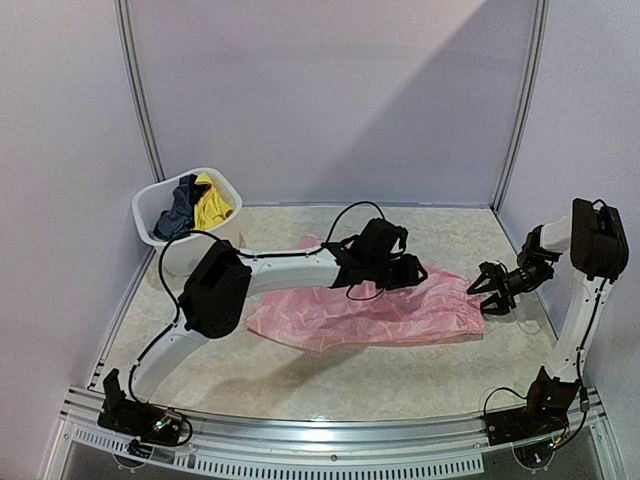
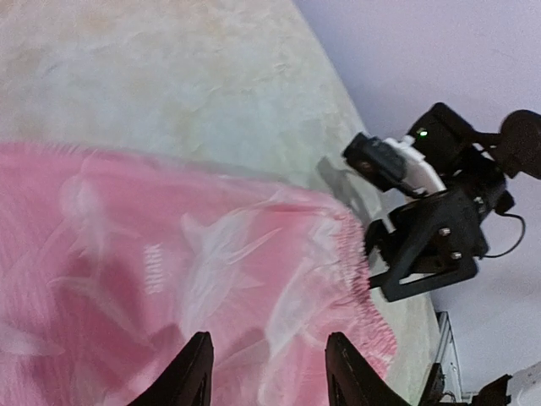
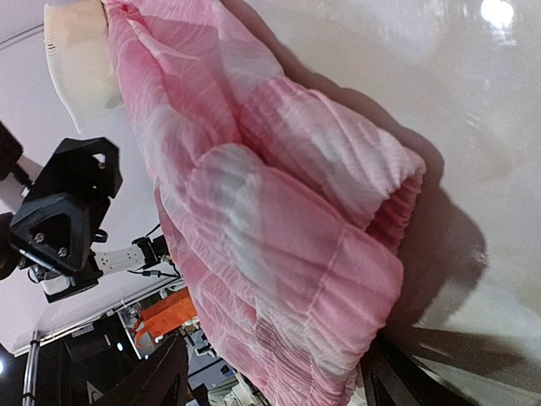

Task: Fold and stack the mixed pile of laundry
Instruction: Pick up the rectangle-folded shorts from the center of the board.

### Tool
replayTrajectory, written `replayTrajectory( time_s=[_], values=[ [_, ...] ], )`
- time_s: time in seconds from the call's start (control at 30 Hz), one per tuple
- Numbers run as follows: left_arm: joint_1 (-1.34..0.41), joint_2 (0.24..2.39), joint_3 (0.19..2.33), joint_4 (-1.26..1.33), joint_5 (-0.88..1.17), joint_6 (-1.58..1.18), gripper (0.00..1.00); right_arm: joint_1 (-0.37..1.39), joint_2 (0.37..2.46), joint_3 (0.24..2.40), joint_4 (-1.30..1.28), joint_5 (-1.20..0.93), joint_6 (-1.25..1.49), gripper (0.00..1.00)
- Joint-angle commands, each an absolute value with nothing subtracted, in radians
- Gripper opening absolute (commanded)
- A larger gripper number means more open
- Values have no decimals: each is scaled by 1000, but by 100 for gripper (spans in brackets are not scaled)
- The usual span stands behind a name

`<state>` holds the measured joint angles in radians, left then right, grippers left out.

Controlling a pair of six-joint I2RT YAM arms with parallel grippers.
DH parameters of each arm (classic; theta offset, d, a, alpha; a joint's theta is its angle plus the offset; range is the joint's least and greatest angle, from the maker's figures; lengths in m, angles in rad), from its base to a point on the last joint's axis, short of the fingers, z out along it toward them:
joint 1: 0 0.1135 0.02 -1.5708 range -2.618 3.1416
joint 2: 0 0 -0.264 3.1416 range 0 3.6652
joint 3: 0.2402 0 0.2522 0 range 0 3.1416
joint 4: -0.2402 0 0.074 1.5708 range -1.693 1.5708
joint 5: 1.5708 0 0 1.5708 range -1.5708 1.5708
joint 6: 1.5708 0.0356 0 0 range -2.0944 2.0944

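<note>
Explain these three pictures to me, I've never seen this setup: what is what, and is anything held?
Two robot arms are bolted to a table. One picture looks down on both; the other two come from a camera on each wrist, looking past its jaws. A pink garment lies spread on the table. The left arm reaches over its middle, the right arm meets its right end. Both pairs of jaws stand open; nothing looks gripped. A white tub, far left, holds navy cloth and yellow cloth.

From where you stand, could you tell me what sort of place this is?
Likely a robot test cell: plain panel walls, left arm and right arm bolted down, white tub of laundry.
</note>
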<state>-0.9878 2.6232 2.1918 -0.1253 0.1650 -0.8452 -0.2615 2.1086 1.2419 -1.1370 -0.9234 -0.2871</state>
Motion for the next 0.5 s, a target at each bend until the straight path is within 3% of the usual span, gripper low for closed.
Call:
replayTrajectory(
  time_s=[0.0, 0.3, 0.47],
  values=[
    [-1029, 2655, 2289, -76, 223, -810, 45, -244, 2119, 1207, -1011, -793, -287, 72],
    [-1053, 2871, 2515, -18, 306, -984, 37, -249, 2087, 1187, -1000, -772, -275, 72],
    [-1053, 2921, 2536, -54, 319, -1021, 35, -251, 2109, 1184, -995, -789, -275, 72]
  ],
)
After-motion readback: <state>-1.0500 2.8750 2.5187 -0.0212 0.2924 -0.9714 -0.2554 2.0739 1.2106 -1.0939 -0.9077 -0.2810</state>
